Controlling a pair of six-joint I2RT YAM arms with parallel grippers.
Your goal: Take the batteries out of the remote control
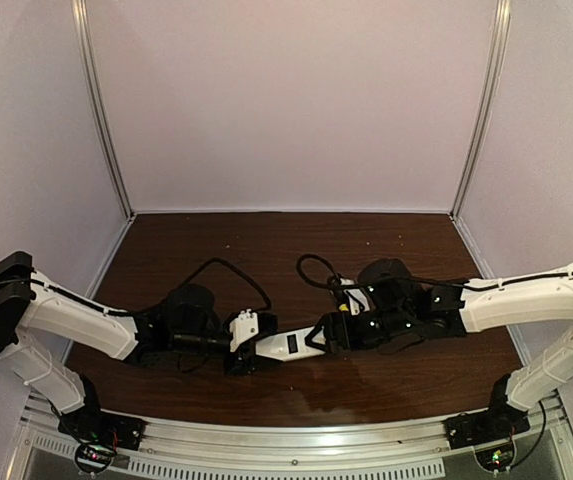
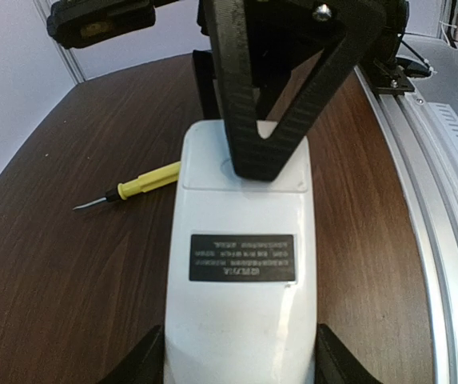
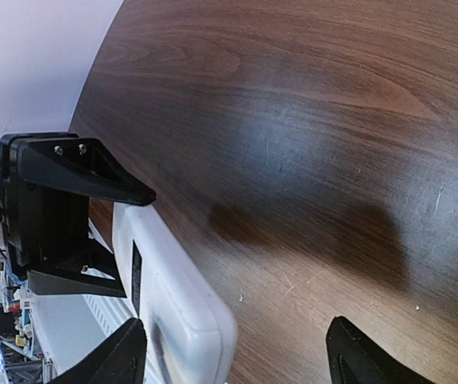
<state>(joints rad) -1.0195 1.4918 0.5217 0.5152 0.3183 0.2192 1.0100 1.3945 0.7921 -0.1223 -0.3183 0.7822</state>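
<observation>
Hold near end of remote control (image 2: 240, 320) pinched firm in left gripper (image 2: 240, 372), label (image 2: 242, 258) up, at middle of table (image 1: 266, 240). With right gripper (image 3: 240, 352) spread wide at far end, press one finger (image 2: 268, 104) on battery cover (image 2: 209, 156), slide slowly. Expect batteries hidden underneath.

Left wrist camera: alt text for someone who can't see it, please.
White remote control, label up, gripped at its near end by the left gripper; the right gripper reaches over its far end. A yellow-handled screwdriver lies beside it on the table.

left arm (image 1: 76, 322), right arm (image 1: 521, 297) stretched inward, left jaws gripping, right jaws apart
</observation>
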